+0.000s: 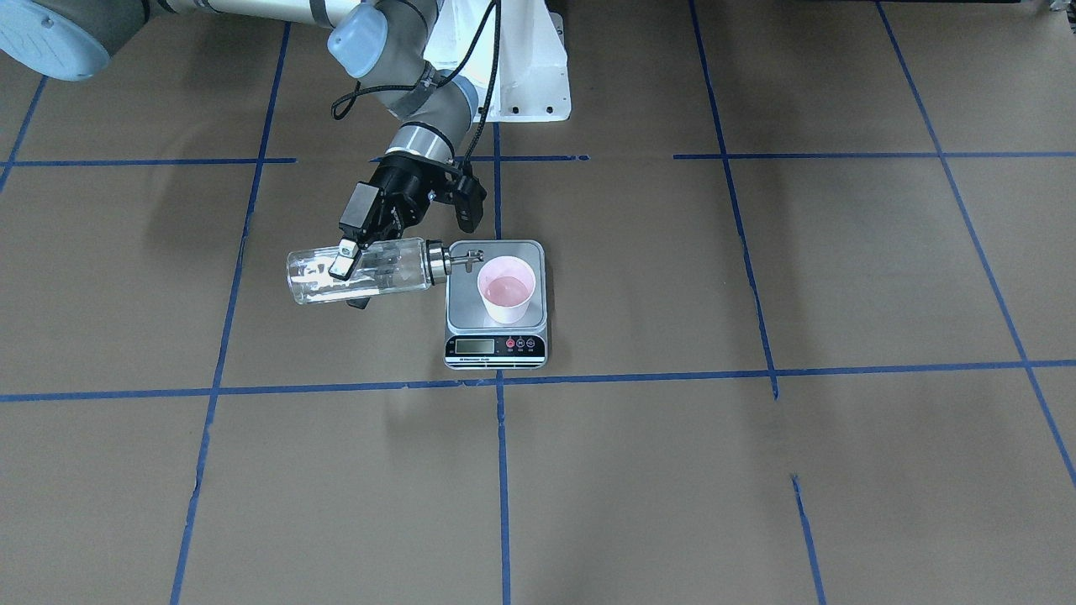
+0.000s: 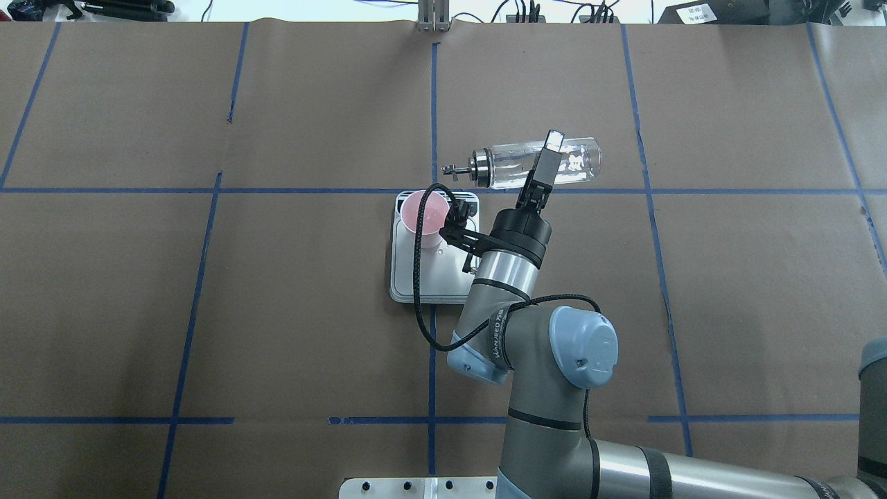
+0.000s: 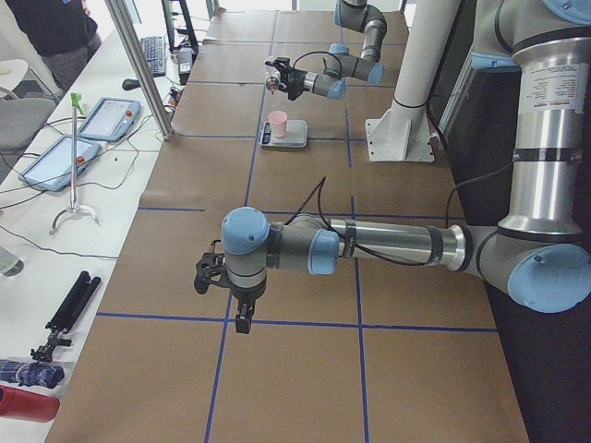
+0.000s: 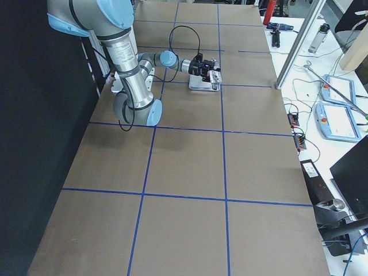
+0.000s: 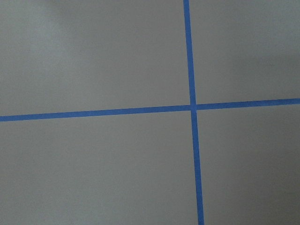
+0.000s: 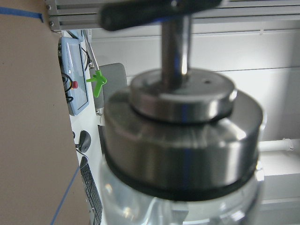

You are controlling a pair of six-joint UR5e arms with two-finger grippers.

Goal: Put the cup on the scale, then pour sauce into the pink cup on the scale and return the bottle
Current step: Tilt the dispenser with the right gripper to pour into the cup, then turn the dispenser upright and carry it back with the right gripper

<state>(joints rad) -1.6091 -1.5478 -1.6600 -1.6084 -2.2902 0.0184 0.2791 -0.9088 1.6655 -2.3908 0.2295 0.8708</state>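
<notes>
Cup point(image 1: 506, 290) is already sitting on the scale point(image 1: 461, 313), upright, a bit toward the front of the platform, so step one looks done.

We're in the pour now. The right gripper point(image 1: 351, 281) has its fingers point(image 1: 344, 261) pinching the bottle point(image 1: 395, 267) around the middle of the glass. The bottle is tipped to roughly horizontal, with the metal spout point(image 1: 465, 256) reaching over the scale and its tip well above the cup's rim. I can't see an actual stream. There's a darker pink disc at the bottom of the cup that I'd guess is some sauce point(image 1: 508, 293) already in there. The scale's display is too small to read.

The left gripper point(image 3: 242, 318) hangs well away over bare surface point(image 1: 756, 470), not involved. I can't tell if its fingers are spread or together.

Left to do, I reckon: finish the pour, tip the bottle upright, and put it back on the surface.
</notes>
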